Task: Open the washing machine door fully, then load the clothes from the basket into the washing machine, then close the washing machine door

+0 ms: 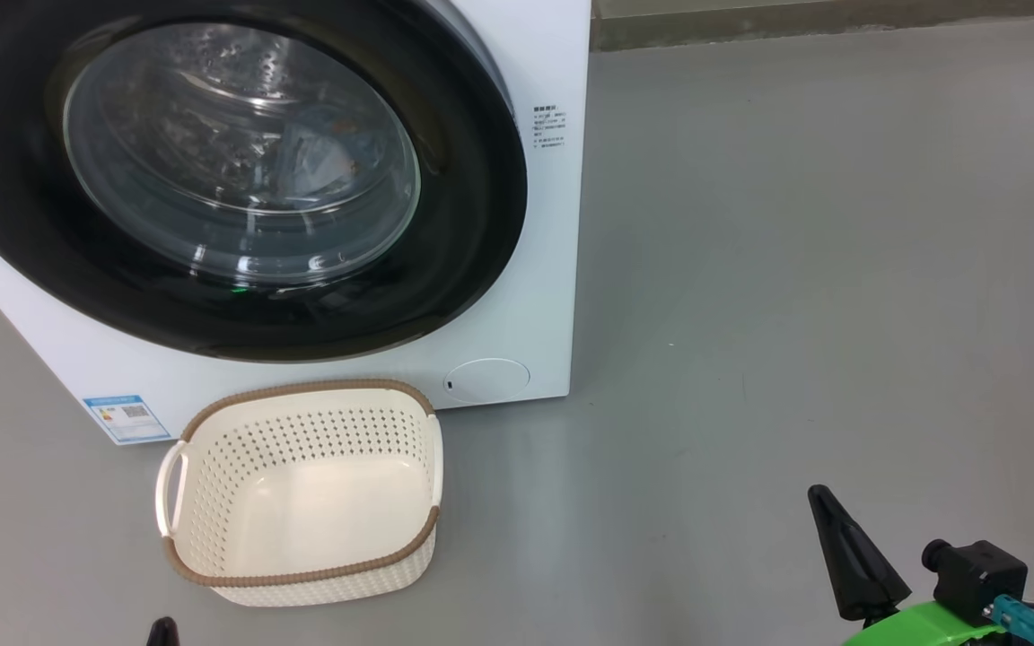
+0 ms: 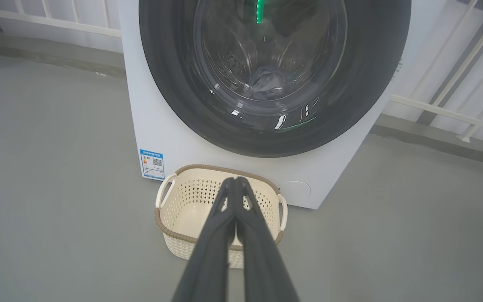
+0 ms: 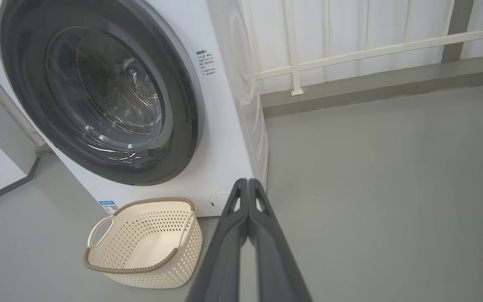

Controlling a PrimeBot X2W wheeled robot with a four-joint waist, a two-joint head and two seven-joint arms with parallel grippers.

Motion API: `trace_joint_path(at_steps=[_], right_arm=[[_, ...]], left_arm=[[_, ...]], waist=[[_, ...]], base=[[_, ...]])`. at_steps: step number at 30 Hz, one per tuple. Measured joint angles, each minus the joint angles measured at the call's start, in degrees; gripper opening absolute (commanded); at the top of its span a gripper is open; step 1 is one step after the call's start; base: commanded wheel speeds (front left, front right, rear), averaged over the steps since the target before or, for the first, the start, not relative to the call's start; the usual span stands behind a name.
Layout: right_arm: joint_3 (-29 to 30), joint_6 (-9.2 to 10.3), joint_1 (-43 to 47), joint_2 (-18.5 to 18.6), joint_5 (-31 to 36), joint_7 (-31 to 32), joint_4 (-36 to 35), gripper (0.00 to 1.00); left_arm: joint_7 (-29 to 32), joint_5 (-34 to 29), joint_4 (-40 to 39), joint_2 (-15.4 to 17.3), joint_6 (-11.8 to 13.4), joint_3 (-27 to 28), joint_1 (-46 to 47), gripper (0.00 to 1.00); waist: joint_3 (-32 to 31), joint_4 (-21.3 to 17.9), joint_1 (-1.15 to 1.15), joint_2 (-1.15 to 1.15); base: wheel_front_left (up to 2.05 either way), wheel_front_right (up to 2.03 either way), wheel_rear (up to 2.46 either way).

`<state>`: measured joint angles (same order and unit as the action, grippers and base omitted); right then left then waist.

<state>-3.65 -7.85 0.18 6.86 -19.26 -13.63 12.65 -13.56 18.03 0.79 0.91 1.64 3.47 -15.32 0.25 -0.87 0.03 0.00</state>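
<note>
The washing machine [image 1: 517,296] is a white front-loader on the grey floor, and its round black-rimmed door [image 1: 23,179] lies flat against its front. Through the glass, light-blue clothes [image 1: 324,152] lie in the drum; the left wrist view shows the clothes [image 2: 266,84] too. The cream basket [image 1: 302,489] with a brown rim stands on the floor before the machine, with nothing in it. My left gripper [image 2: 236,179] is shut, fingers pressed together, back from the basket [image 2: 191,201]. My right gripper [image 3: 247,181] is shut as well, over bare floor right of the basket [image 3: 141,247].
A low ledge and white railing [image 3: 350,46] run behind the machine on the right. Bare grey floor [image 1: 795,269] stretches to the right of the machine. A blue label [image 1: 127,417] sits at the machine's lower left corner.
</note>
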Motion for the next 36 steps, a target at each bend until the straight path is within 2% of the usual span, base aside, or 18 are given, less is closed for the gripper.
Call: trace_joint_path(at_steps=[36], right_arm=[[2.61, 0.00, -0.20, -0.94, -22.43, 5.50, 0.74, 0.00]], left_arm=[[5.32, 23.09, 4.45, 0.68, -2.61, -0.57, 4.87, 0.00]], waist=[[0.07, 0.26, -0.02, 0.00]], base=[[0.00, 0.00, 0.00]])
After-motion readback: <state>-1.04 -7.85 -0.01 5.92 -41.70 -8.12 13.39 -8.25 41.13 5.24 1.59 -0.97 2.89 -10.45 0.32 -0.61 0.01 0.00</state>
